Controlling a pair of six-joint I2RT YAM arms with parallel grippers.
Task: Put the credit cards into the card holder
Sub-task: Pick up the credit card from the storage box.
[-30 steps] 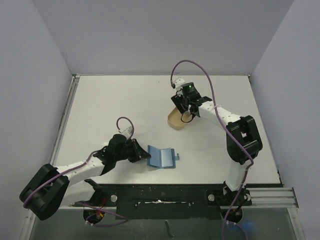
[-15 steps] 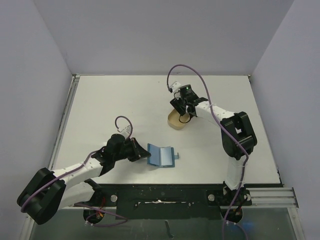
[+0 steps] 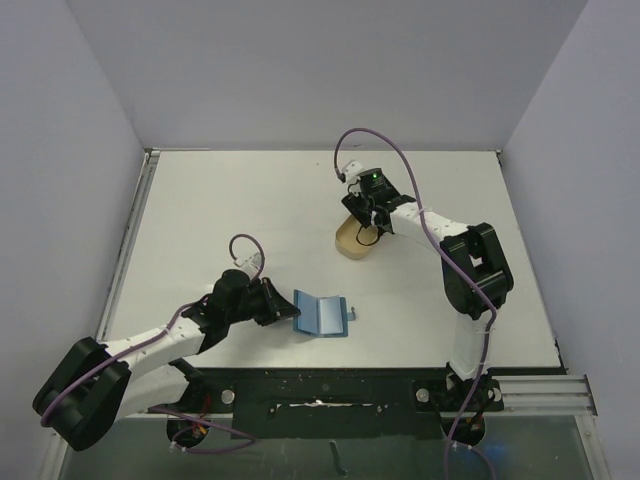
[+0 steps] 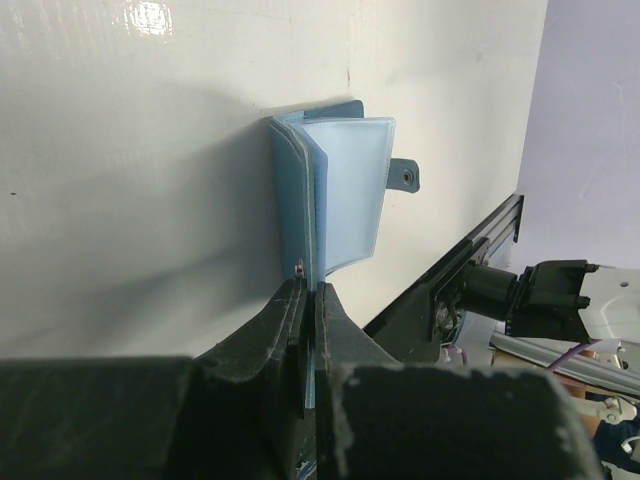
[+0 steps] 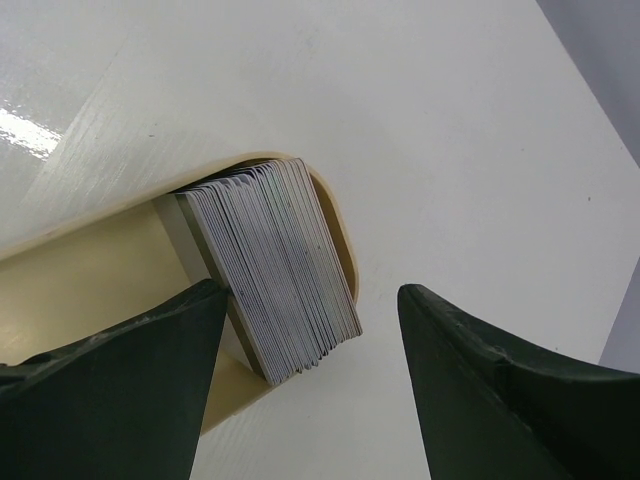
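Note:
The blue card holder (image 3: 322, 314) lies open on the table, near the front middle. My left gripper (image 3: 278, 307) is shut on its left edge; the left wrist view shows the blue flap (image 4: 340, 200) pinched between the jaws. A stack of grey credit cards (image 5: 275, 265) stands on edge in the tan oval dish (image 5: 90, 270). My right gripper (image 5: 310, 330) is open just above the cards, one finger on each side of the stack's end. In the top view the right gripper (image 3: 366, 212) hangs over the dish (image 3: 350, 240).
The grey walls enclose the white table on three sides. A black rail (image 3: 330, 385) runs along the front edge, close to the card holder. The wallet's closing tab (image 4: 404, 175) sticks out on its far side.
My right gripper has shifted slightly left and lower over the dish. My left gripper has stayed in place at the card holder, still gripping its left edge.

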